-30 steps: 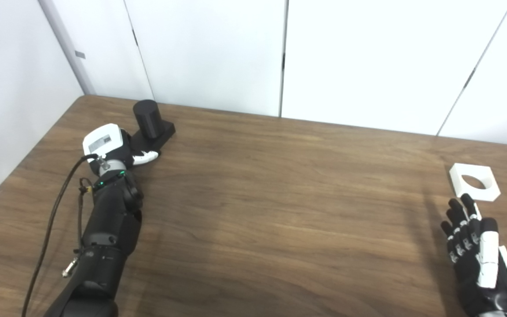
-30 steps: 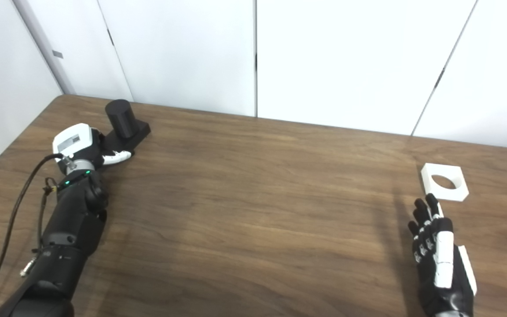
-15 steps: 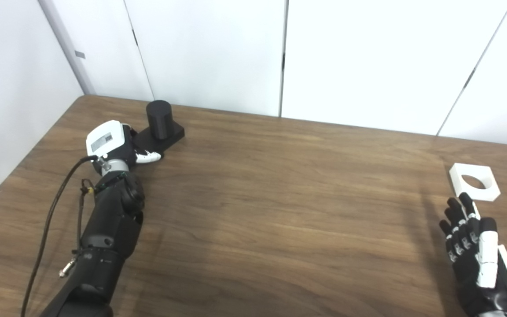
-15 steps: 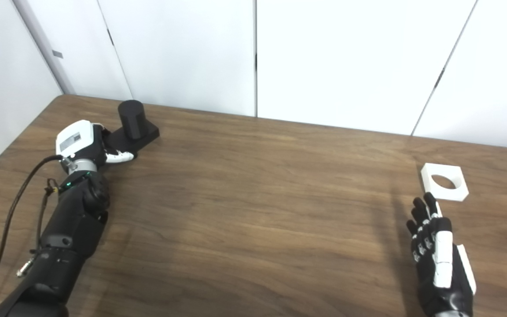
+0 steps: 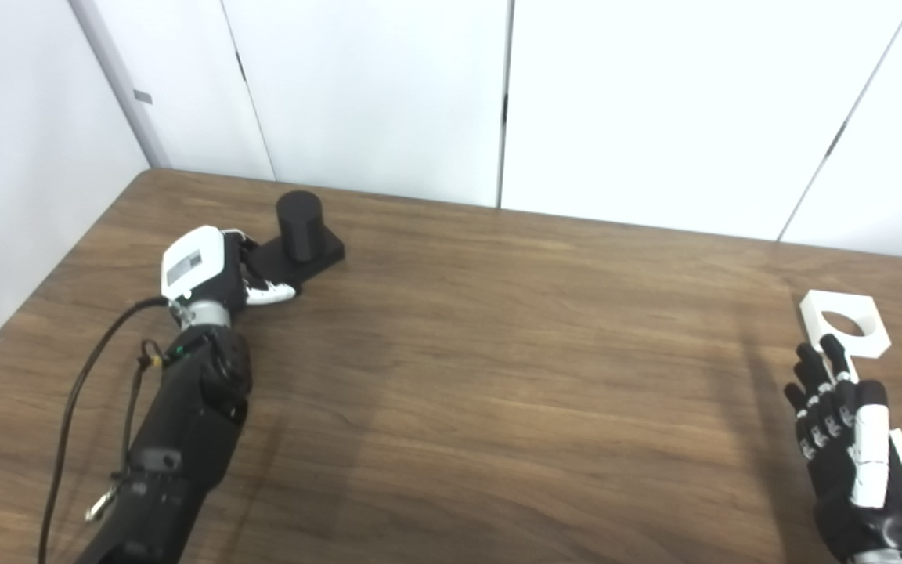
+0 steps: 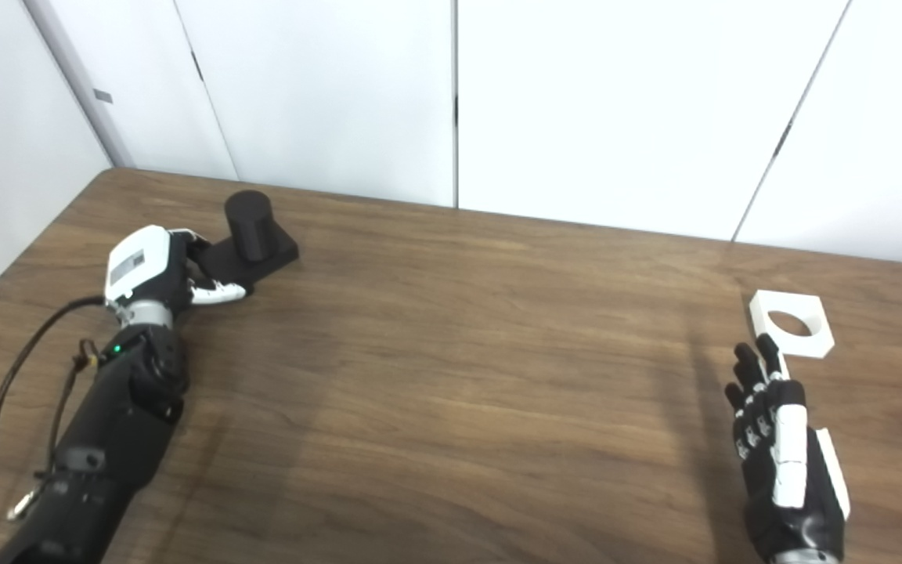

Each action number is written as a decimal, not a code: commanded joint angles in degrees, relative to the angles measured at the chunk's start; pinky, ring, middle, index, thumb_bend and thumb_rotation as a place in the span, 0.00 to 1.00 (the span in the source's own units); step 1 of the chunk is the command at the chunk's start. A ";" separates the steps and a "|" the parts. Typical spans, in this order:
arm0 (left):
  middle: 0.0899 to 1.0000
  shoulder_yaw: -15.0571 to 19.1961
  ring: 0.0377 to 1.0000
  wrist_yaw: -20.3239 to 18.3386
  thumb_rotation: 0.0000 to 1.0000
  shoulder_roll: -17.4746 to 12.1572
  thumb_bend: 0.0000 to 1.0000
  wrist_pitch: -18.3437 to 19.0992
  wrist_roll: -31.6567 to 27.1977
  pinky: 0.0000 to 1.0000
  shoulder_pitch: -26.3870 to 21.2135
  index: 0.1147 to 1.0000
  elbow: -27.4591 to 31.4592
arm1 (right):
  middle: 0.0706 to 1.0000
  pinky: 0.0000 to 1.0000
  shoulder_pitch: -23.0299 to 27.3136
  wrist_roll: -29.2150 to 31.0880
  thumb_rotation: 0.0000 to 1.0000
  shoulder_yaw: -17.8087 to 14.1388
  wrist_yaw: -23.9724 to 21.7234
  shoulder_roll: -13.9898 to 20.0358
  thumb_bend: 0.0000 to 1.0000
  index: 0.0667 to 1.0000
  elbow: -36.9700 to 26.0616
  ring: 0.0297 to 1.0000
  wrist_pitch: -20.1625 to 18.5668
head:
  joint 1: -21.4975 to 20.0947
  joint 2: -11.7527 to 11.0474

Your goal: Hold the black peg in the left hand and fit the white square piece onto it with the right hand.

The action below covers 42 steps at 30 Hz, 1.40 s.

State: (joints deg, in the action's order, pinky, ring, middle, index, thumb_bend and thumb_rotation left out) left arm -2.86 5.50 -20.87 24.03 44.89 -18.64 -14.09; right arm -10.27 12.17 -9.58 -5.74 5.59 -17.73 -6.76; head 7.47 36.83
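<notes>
At the far left of the counter (image 5: pixel 498 376), left hand (image 5: pixel 208 270): closed on the flat base of the black peg (image 5: pixel 300 227), which is held upright.
Change: the peg and its base are seen further right and nearer the counter's middle than a second ago; it is judged that the peg is being carried toward a meeting place.
Right hand (image 5: pixel 850 442): held flat with fingers spread, nothing gripped, its fingertips now just short of the white square piece (image 5: pixel 845 334).
White square piece: lying flat near the right edge, round hole facing up, not yet grasped.
Meaning: the pickup is judged the next step before any fitting.
Surroundings: white wall panels (image 5: pixel 654 102) behind; a cable (image 5: pixel 83 392) trails along the left arm.
Obstacles: none seen between peg and piece.
</notes>
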 commanded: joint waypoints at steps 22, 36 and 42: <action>0.74 -19.24 0.79 -10.62 0.05 1.45 0.50 -9.98 0.39 0.73 16.23 0.42 26.60 | 0.95 1.00 -5.09 -2.46 1.00 3.38 2.29 -1.93 0.48 1.00 -3.42 0.98 -1.12 | -5.96 2.47; 0.74 -30.99 0.82 -11.93 0.06 3.23 0.51 -16.48 6.41 0.90 23.33 0.42 28.62 | 0.94 1.00 -5.21 -4.10 1.00 5.12 4.07 -2.72 0.46 1.00 -4.86 0.98 -2.44 | -9.90 3.18; 0.75 -32.71 0.82 -12.04 0.06 3.87 0.51 -17.71 7.06 0.89 24.79 0.42 28.41 | 0.93 1.00 -5.17 -4.81 1.00 5.82 4.66 -2.86 0.49 1.00 -4.50 0.98 -1.94 | -12.07 2.69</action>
State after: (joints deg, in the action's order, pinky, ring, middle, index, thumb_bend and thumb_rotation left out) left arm -32.63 -2.47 -16.27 8.16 50.44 3.39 16.25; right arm -10.00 7.50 -4.30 -1.45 5.01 -20.56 -10.38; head -4.56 39.46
